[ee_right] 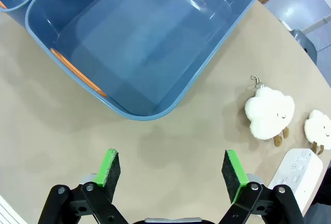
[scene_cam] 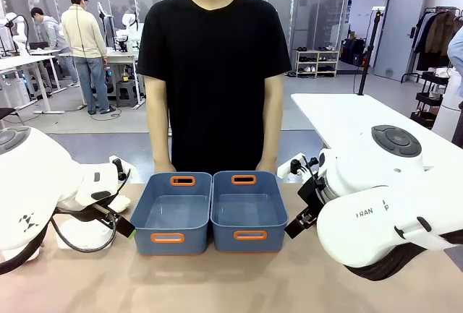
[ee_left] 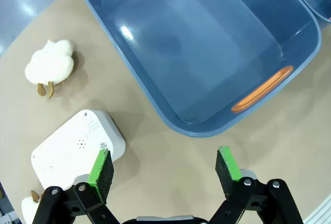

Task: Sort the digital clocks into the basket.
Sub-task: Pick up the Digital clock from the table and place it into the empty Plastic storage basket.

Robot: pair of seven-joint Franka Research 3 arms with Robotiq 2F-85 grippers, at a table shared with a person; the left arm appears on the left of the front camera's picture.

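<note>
A blue rectangular plastic tub (ee_left: 207, 53) lies ahead of the left gripper (ee_left: 165, 169), its twin tub (ee_right: 139, 43) ahead of the right gripper (ee_right: 173, 169); both grippers stand wide open, empty. A white rounded plastic digital clock (ee_left: 77, 149) lies beside the left gripper, a second clock (ee_right: 300, 175) beside the right, cream plush toys (ee_right: 269, 111) beyond.

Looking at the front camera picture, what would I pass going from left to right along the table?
left arm → left blue tub → right blue tub → right arm
</note>
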